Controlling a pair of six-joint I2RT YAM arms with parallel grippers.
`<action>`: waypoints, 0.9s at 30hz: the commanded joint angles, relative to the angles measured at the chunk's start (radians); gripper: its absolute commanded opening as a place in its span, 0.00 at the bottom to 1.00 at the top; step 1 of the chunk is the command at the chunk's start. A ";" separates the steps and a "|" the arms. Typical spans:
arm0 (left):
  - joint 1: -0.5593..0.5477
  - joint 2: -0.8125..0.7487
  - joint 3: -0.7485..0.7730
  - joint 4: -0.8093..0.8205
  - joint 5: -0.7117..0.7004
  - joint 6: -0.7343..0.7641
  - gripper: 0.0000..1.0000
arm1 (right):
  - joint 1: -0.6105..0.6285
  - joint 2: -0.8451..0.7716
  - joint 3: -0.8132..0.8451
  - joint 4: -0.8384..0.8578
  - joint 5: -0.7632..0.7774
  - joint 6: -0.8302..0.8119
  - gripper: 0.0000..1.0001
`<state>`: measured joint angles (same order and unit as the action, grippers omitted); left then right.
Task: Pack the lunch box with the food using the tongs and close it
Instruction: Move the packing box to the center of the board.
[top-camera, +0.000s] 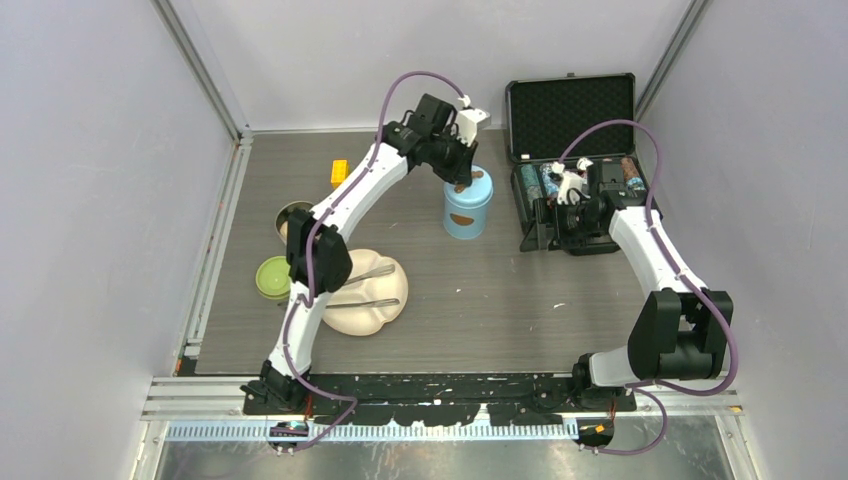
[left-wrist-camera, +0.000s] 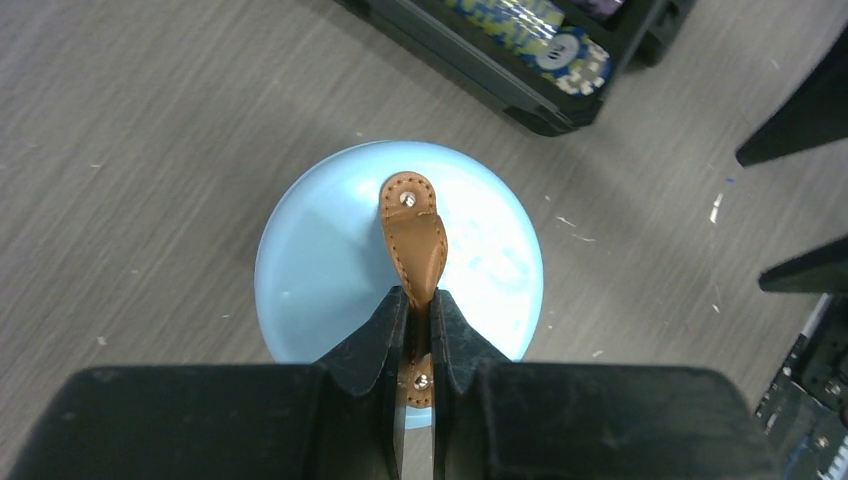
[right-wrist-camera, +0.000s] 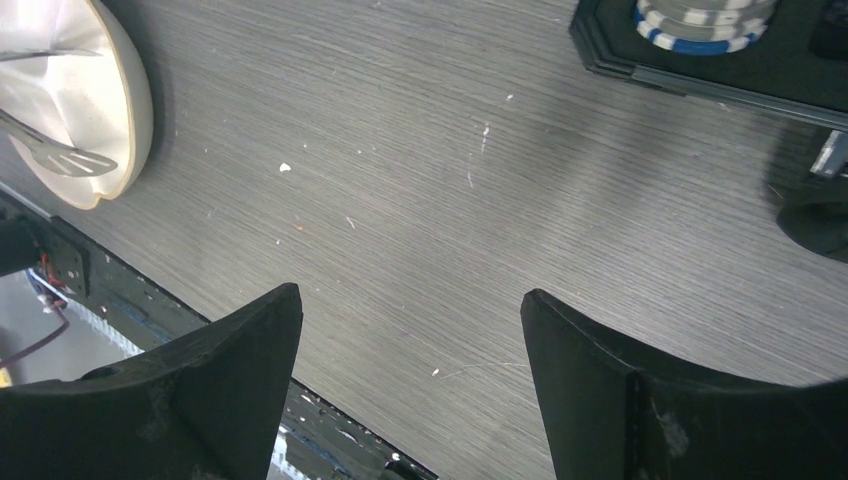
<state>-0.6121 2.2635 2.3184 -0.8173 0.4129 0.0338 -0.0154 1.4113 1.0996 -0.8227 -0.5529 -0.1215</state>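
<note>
Pinching the light-blue lunch box (left-wrist-camera: 330, 260) by brown handle (left-wrist-camera: 413, 240), left pincer (left-wrist-camera: 420, 300) sits closed; right pincer (right-wrist-camera: 408, 295) gapes empty.

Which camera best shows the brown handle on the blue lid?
The left wrist view: it looks down on the brown handle, pinched between the left fingers. The top view shows only a brown speck under the left arm; the right wrist view misses it.

— Where's the light-blue cylindrical lunch box (left-wrist-camera: 330, 250)?
— Upright, right under the left hand (left-wrist-camera: 420, 300), lid on, its brown leather handle (left-wrist-camera: 412, 240) pinched between the fingers.
— The thin silver tongs (top-camera: 370, 302)?
— Well apart from that hand, lying flat.
</note>
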 joint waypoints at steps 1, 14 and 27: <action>-0.052 -0.057 -0.028 -0.085 0.074 -0.015 0.00 | -0.043 -0.047 0.038 0.033 0.010 0.027 0.85; -0.142 -0.070 0.014 -0.118 0.075 -0.024 0.00 | -0.079 -0.064 0.036 0.038 0.007 0.039 0.85; -0.164 -0.076 0.057 -0.154 0.007 0.016 0.38 | -0.087 -0.072 0.032 0.045 -0.003 0.046 0.85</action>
<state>-0.7689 2.2440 2.3329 -0.9428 0.4446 0.0395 -0.0998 1.3800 1.1023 -0.8082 -0.5510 -0.0792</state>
